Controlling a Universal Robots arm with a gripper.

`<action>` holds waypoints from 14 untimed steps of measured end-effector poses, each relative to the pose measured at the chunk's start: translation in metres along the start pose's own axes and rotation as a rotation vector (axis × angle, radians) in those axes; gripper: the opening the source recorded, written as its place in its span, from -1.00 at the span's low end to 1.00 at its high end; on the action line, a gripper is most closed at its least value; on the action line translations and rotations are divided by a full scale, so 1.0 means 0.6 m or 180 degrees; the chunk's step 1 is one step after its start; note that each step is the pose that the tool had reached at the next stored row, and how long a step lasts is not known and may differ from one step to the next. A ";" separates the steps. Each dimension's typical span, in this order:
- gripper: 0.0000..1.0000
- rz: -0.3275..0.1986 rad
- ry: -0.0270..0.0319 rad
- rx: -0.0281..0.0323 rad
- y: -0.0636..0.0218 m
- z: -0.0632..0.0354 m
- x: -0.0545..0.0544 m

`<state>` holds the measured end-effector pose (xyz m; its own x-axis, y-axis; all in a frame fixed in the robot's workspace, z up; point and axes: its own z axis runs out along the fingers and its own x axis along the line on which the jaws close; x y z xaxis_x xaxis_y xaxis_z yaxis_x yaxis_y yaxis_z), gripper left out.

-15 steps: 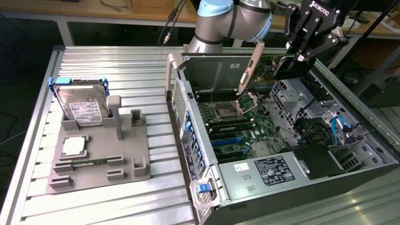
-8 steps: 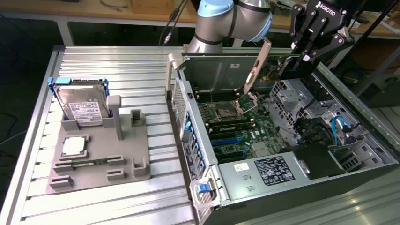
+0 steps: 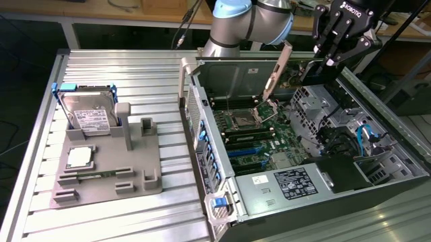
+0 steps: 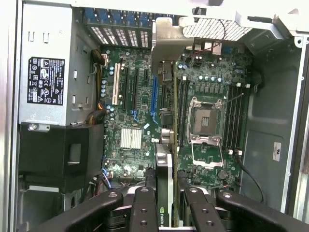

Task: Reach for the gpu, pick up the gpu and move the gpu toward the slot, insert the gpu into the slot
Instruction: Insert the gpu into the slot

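The gripper (image 3: 325, 63) is clenched on the gpu (image 3: 278, 70), holding it in the air above the far end of the open computer case (image 3: 235, 75), clear of the motherboard (image 3: 279, 132). In the exterior view the black gripper hides much of the card, so mostly its long silver bracket shows, slanting down toward the processor socket (image 3: 241, 120). In the wrist view the gpu (image 4: 164, 169) is seen edge-on as a thin strip pinched between the two fingers (image 4: 145, 208), and its lower edge is hard to make out against the busy board beneath. It hangs close beside the line of the blue slot (image 4: 154, 96); whether it sits exactly over that slot I cannot tell. The arm's upper part is cut off at the top of the exterior view, and the near corner of the case runs out of the picture. A labelled power supply (image 3: 289, 184) covers the near end of the case. The case lies on its side on a ribbed metal table (image 3: 101, 65), along the table's edge at the exterior view's right. Toward the edge at the exterior view's left sits a grey holder (image 3: 151, 151) with a hard drive (image 3: 88, 113) standing upright at its far end. Beyond the table's far edge runs a wooden bench (image 3: 101, 10), with dark floor beside the table
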<state>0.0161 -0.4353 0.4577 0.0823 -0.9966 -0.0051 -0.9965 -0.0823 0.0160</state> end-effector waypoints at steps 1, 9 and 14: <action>-0.47 0.0024 -0.0001 0.0000 0.000 0.000 0.000; -0.47 0.0283 -0.0004 0.0001 -0.001 0.000 0.000; -0.47 0.0284 -0.0005 0.0002 -0.001 0.000 0.000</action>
<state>0.0165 -0.4351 0.4577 -0.0068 -1.0000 -0.0052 -0.9998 0.0067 0.0160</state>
